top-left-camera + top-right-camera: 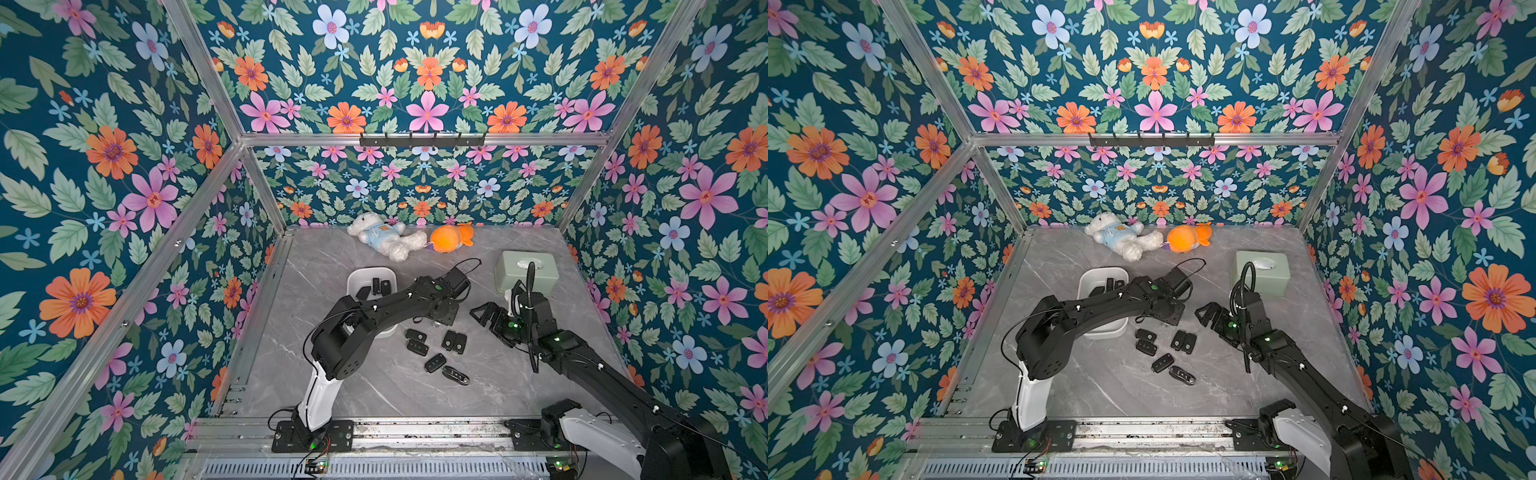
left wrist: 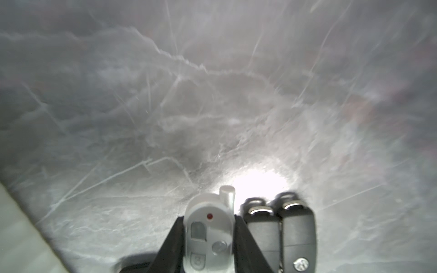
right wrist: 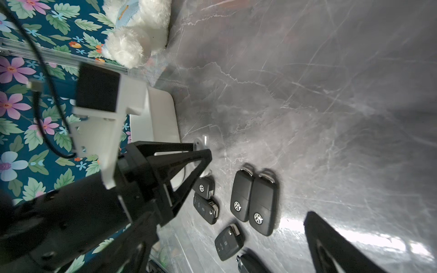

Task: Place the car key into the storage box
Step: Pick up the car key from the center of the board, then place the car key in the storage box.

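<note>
A light grey car key with a red dot sits between my left gripper's black fingers, which are shut on its sides. It is low at the marble table, just right of the storage box; the right wrist view shows the same key in those fingers. The storage box is a white tray holding a few black keys, partly covered by my left arm. My right gripper hovers open and empty right of the loose keys; both fingers show.
Several black car keys lie scattered in front of the tray, two side by side right next to the held key. A sage-green box stands at the back right. A white plush bear and an orange plush lie by the back wall.
</note>
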Robot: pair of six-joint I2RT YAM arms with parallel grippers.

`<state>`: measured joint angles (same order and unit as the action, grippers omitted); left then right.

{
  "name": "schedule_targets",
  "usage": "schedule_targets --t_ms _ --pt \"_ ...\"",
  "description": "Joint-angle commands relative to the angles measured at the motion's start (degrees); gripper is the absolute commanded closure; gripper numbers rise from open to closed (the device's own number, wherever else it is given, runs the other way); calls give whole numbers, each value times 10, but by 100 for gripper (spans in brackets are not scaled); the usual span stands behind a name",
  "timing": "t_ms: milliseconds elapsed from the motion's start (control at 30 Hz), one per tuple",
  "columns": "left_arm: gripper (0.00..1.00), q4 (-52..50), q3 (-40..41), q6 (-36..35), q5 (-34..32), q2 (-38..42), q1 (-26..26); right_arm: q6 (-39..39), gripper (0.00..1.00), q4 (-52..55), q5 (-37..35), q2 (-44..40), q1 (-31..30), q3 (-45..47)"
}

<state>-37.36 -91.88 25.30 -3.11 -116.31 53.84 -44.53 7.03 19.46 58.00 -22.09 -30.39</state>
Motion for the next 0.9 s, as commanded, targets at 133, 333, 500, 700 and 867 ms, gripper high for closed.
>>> schedule_targets --t_ms 133,333,500,700,867 --pt "67 -2 -5 28 -21 48 -18 -21 1 -47 -30 -6 2 8" --pt "67 -18 21 36 -25 100 -52 -27 1 -92 -16 24 2 0" --pt "67 -16 78 47 -33 157 -92 -35 1 -139 -3 45 2 1" --pt "66 -8 164 55 -34 223 -156 -27 1 -146 2 72 1 -9" --pt "66 -3 218 50 -33 250 -208 -42 1 -177 -20 58 -1 13"
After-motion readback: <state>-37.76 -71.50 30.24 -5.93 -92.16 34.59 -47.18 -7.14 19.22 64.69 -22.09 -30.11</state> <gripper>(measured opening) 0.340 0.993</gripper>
